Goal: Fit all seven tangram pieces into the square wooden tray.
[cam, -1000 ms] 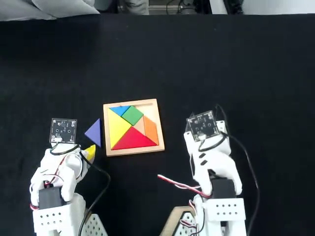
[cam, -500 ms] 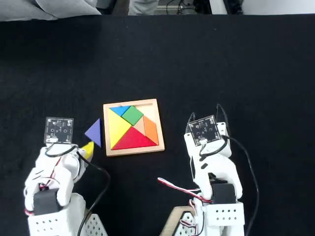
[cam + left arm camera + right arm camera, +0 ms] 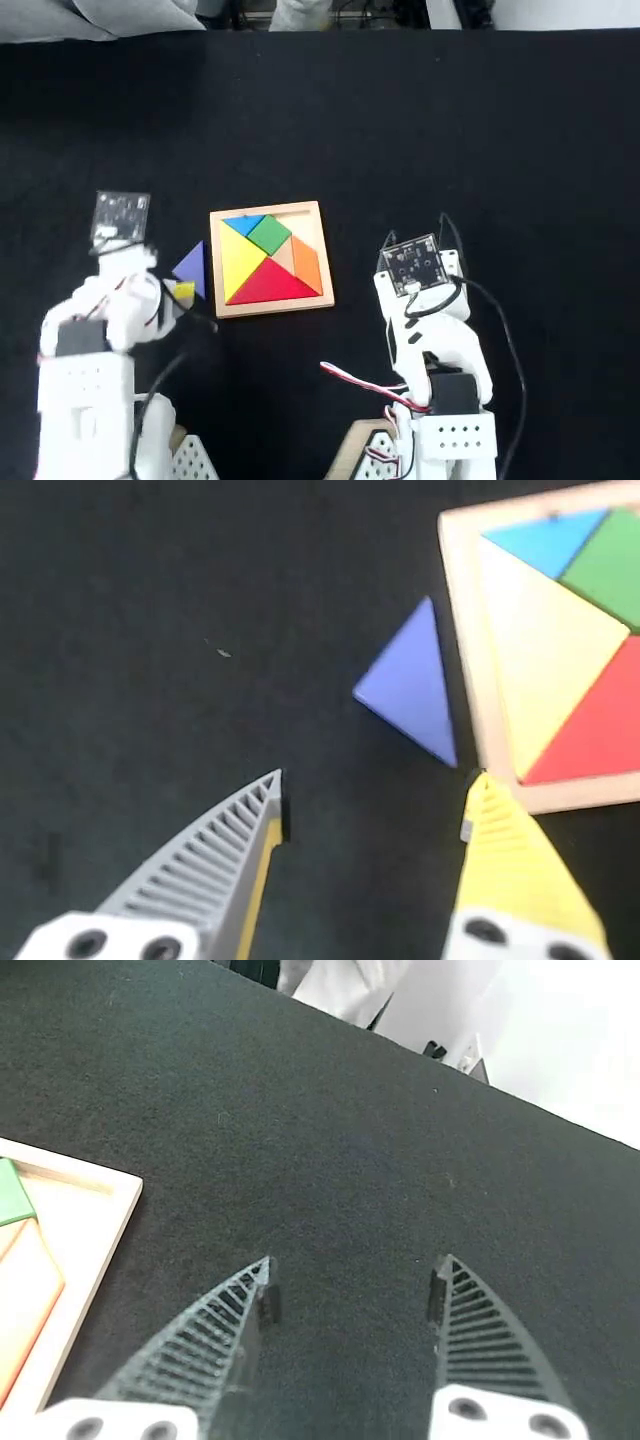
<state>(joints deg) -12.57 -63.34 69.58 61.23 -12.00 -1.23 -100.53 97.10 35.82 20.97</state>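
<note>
Left arm [image 3: 118,300] raised slightly; left fingers [image 3: 225,845] apart near purple triangle [image 3: 410,685] beside tray [image 3: 462,630]. Right fingers [image 3: 205,1355] apart above bench [image 3: 300,1110]

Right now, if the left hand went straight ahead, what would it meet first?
Probably the blue-violet triangle lying loose beside the tray, just ahead of the left hand; its height is unclear.

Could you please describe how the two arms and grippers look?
The left arm and right arm are white, with black cables and a dark square board at the wrist. The left gripper has one grey ribbed jaw, one yellow; the right gripper has two grey.
</note>
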